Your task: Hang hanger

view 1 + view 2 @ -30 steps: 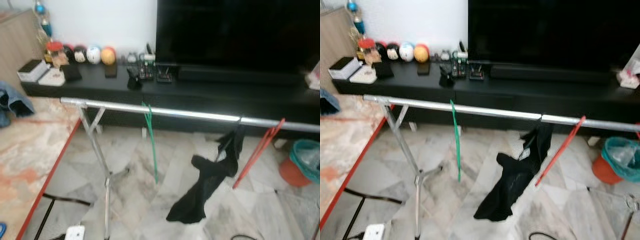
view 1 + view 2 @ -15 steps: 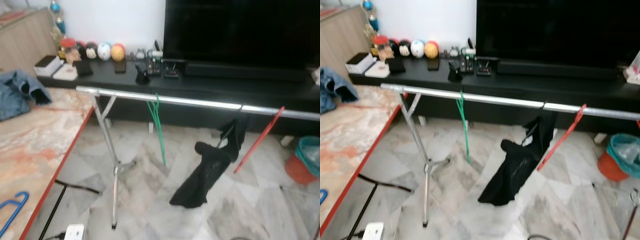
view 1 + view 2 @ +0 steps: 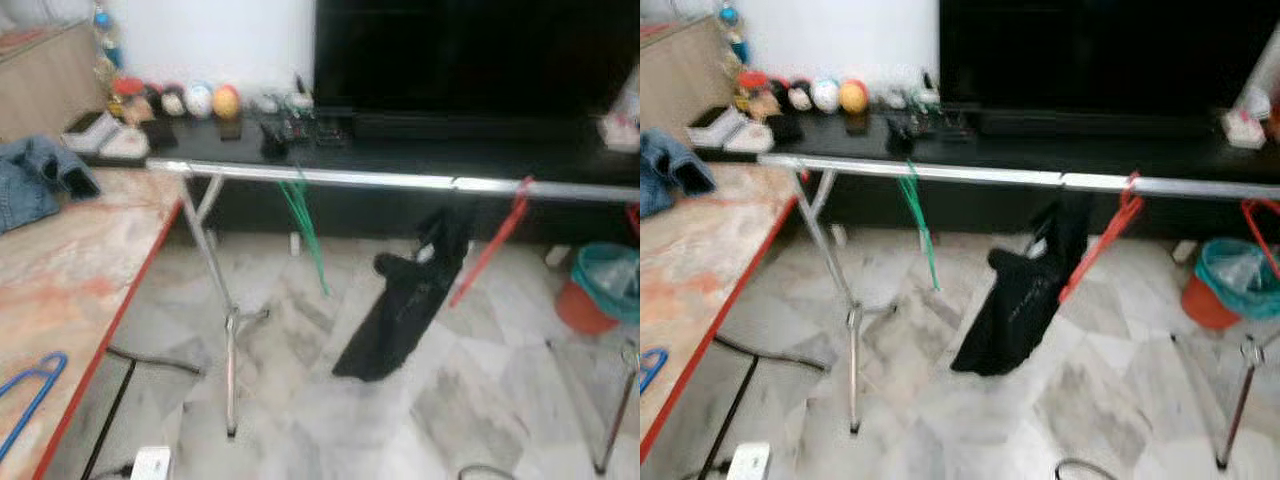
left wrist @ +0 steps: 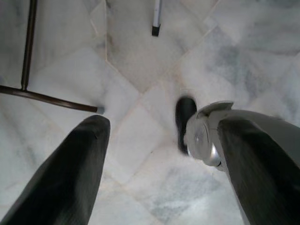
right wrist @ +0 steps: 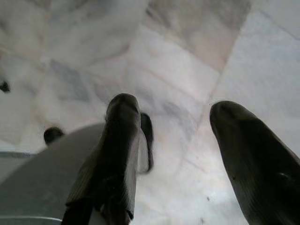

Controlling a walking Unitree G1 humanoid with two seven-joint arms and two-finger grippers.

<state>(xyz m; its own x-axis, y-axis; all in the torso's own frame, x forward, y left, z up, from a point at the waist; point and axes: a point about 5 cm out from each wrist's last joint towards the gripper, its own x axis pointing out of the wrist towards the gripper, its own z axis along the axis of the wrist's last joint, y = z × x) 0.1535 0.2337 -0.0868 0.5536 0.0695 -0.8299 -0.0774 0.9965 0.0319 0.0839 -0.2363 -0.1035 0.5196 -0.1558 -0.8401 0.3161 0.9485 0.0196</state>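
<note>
Both arms hang low over the marble floor [image 4: 154, 70]. The left gripper [image 4: 159, 131] has its two black fingers spread wide apart with nothing between them. The right gripper [image 5: 173, 126] is also open and holds nothing; under it is only pale tile.

Nearest in the head views, a blue hanger [image 3: 30, 395] lies flat on the marble-patterned table [image 3: 70, 290] with a red edge, at the robot's left. Farther back on this table lies a heap of blue denim cloth [image 3: 40, 180]. On the floor beside the table there is a white power strip [image 3: 150, 463].

Beyond, a silver clothes rail [image 3: 400, 181] stands across the room on crossed legs. On it hang a green hanger [image 3: 305, 230], a black garment [image 3: 410, 300] whose lower end hangs clear of the floor, a red hanger [image 3: 490, 245] and, near the right end, another red hanger [image 3: 1262, 228]. A teal bin [image 3: 1232, 280] stands behind.

Farthest is a black TV bench [image 3: 400, 160] with small round figures [image 3: 200, 100] and a dark television [image 3: 470, 50]. The picture is blurred, so no writing can be read.
</note>
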